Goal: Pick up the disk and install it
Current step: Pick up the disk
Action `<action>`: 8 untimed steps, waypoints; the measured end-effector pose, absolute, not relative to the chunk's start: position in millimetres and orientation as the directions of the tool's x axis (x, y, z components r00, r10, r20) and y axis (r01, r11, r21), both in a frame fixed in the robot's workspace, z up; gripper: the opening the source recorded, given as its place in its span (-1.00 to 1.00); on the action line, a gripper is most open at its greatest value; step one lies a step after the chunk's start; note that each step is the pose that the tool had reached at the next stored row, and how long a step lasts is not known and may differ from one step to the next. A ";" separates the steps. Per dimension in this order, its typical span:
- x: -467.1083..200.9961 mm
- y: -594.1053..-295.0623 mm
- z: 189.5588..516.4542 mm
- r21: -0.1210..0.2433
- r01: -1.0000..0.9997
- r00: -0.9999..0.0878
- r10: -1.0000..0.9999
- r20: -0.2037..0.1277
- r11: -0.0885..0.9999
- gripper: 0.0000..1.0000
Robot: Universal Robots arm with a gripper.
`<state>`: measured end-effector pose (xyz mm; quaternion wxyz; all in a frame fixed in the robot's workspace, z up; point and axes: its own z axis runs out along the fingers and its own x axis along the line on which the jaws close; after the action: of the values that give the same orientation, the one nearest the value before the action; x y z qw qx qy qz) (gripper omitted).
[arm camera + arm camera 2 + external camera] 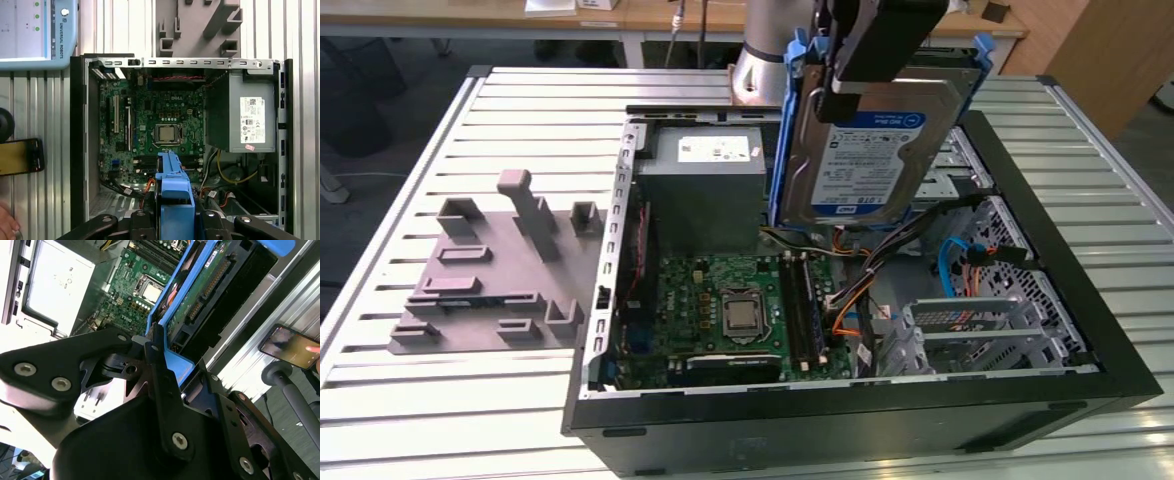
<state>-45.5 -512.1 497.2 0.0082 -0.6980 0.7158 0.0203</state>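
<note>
Exterior view: the disk is up in the air and upright, label facing the camera, hanging over the open computer case at its far end.
Progress: pick-up looks done, since the disk touches nothing below it. The install is not done; the disk sits in no bay and hangs clear of the parts below.
Fingers: the fingers come down from above and are pressed in on the disk's top end, pinching its blue frame.
Second wrist view: a black finger lies flat against the blue frame of the disk, gripping it with no gap to see.
First wrist view: the blue frame of the disk points straight down toward the inside of the case.
Below the disk: the green circuit board lies on the case floor. The grey power box stands just beside the disk, on the exterior view's left.
Metal cage: the cage sits in the near corner of the case on the exterior view's right, well apart from the disk.
Worktop: the slatted worktop carries the case and a grey holder block on the exterior view's left.
</note>
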 end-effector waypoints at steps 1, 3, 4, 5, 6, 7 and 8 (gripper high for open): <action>-45.1 -512.2 497.2 0.018 -1.000 -0.026 -0.999 -0.040 0.025 -0.27; -44.3 -512.5 497.0 0.018 -1.000 -0.026 -0.999 -0.040 0.025 -0.27; -43.9 -512.7 497.0 0.018 -1.000 -0.026 -0.999 -0.040 0.025 -0.27; -43.4 -512.8 496.9 0.018 -1.000 -0.026 -0.999 -0.040 0.025 -0.27; -42.8 -512.9 496.9 0.018 -1.000 -0.026 -0.999 -0.040 0.025 -0.27; -42.2 -513.1 496.8 0.018 -1.000 -0.026 -0.999 -0.040 0.025 -0.27; -41.3 -513.2 496.8 0.018 -1.000 -0.026 -0.999 -0.040 0.025 -0.27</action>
<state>-41.3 -513.2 496.8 0.0082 -0.6979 0.7158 0.0203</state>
